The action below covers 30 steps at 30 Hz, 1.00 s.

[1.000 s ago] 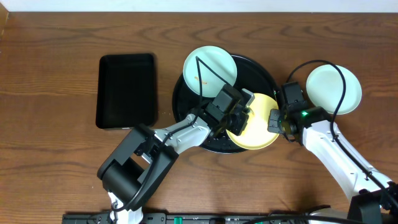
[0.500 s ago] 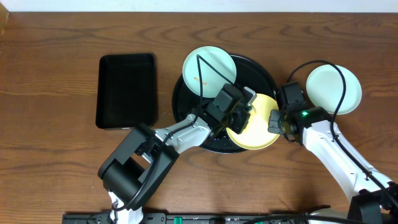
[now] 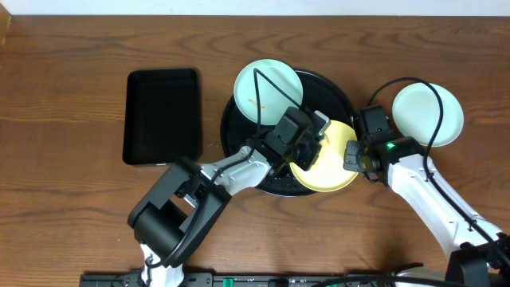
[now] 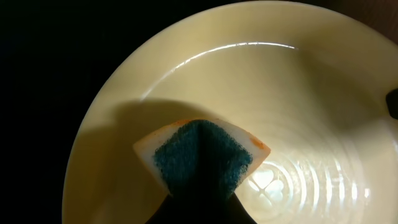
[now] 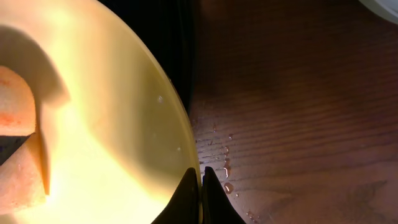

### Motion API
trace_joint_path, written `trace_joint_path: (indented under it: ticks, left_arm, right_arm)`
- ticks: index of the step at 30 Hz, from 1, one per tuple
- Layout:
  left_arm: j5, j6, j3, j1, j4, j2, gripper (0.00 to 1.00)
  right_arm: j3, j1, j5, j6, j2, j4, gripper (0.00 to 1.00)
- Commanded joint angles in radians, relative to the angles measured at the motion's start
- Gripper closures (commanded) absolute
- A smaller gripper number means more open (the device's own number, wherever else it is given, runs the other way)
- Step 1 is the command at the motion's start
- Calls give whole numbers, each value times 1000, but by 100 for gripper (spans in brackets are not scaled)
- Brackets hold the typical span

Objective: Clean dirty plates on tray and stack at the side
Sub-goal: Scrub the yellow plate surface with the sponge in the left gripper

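From overhead, the round black tray point(image 3: 341, 94) sits mid-table. A mint plate point(image 3: 268, 92) with brownish specks lies at its 11 o'clock. The yellow plate point(image 3: 335, 163) sits at its 4 o'clock, its edge reaching past the tray's rim. A second mint plate point(image 3: 428, 114) rests on the table point(image 3: 72, 207) at the tray's 3 o'clock, well apart. A rectangular tray point(image 3: 162, 115) lies at 9 o'clock. My left gripper point(image 3: 315, 140) is over the yellow plate, and my right gripper point(image 3: 355, 155) is at that plate's 3 o'clock edge.

From my left wrist, my fingers are clamped on a sponge point(image 4: 202, 158). Its blue scouring face is toward the camera, and it sits against the yellow plate's inner surface at 6 o'clock.

From my right wrist, my fingertips are pinched onto the yellow plate's rim at 6 o'clock. The sponge's orange side shows at 9 o'clock. Droplets point(image 5: 227, 169) dot the wood just beside the rim.
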Motion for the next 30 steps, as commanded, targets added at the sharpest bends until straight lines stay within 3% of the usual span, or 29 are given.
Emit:
trace_joint_path:
  ticks: [1, 30]
  left_arm:
    - [-14, 21, 1, -1, 18, 42, 92]
    - [-11, 25, 1, 45, 151, 79, 92]
  right_arm:
    - [-3, -9, 5, -15, 2, -2, 99]
    - [-3, -9, 5, -15, 2, -9, 99]
